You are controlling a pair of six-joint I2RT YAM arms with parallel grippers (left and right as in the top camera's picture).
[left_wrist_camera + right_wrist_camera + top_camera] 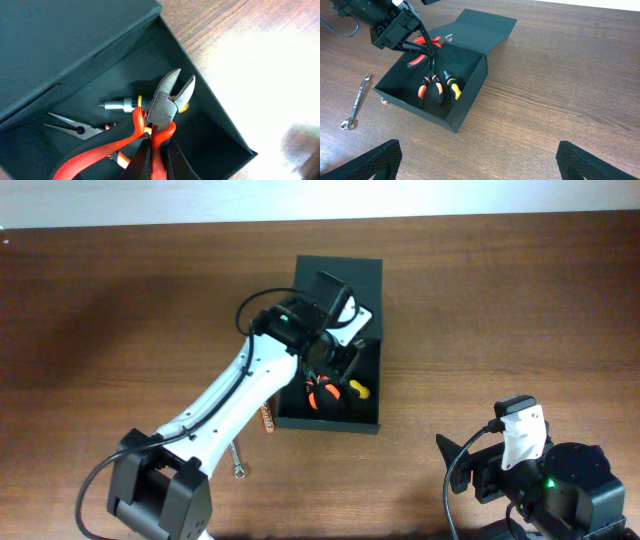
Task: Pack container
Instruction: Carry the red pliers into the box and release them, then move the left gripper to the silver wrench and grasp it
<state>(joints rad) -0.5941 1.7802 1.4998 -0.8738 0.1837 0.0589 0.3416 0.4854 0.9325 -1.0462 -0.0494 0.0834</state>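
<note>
Two robot arms work at a brown wooden table. The container, a dark green matte box, sits near the middle of the table with its hinged lid folded back flat on the far side, so the inside is open to view.

The left arm reaches from the near edge of the table and ends over the open box. The left gripper is clenched on the red handles of a pair of side cutters. It holds them above the box floor with the grey cutting jaws slightly parted and pointing away from the wrist.

Several tools lie on the floor of the box beneath them. A pair of needle-nose pliers with orange and black handles lies just beside a screwdriver with a yellow and black handle.

Outside the box, on its left, a silver wrench lies flat on the table, near the left arm. A small orange object rests against the box's left wall, too hidden to identify.

The right arm sits folded at the near right corner, well apart from the box. The right gripper is released, its dark fingers spread wide over bare wood and holding nothing.
</note>
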